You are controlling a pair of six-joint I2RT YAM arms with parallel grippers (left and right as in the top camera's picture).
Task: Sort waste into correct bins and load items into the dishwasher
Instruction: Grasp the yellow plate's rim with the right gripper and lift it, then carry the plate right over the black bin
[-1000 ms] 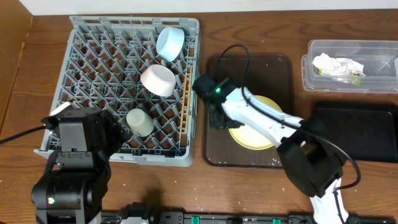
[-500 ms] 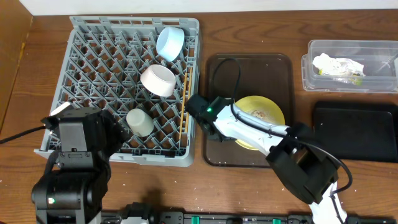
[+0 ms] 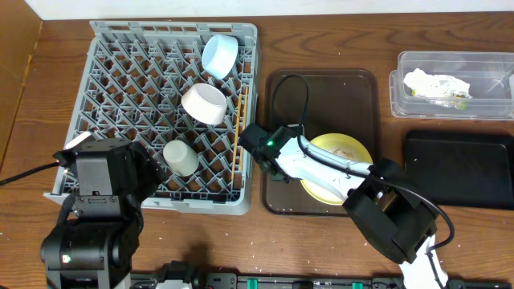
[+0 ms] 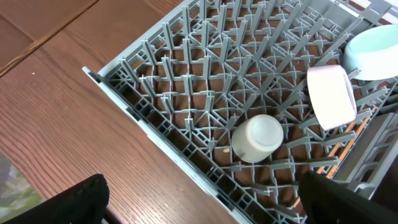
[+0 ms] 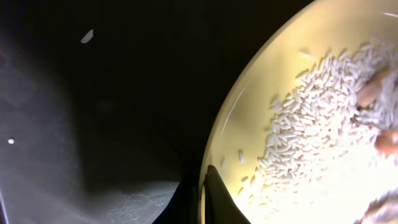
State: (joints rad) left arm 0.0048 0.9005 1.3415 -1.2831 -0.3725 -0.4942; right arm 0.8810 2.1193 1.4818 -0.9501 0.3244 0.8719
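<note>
Left gripper (image 4: 205,208): wide open, empty, above dish rack (image 3: 173,28) corner.
Right gripper (image 5: 202,194): I read it pinched on left rim of yellow plate (image 3: 323,191).
Location: yellow plate sits on tray (image 3: 281,88), rice (image 5: 311,124) aboard.
Handling: rigid, slick, light; hold rim, keep level.

Top-down overview; close wrists: rack (image 4: 161,81), plate (image 5: 277,65)

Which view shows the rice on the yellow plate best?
Right wrist: rice close up, single grains distinct on the yellow plate. Overhead gives only a pale patch, the right arm crossing the plate. Left wrist misses it, showing the dish rack.
</note>
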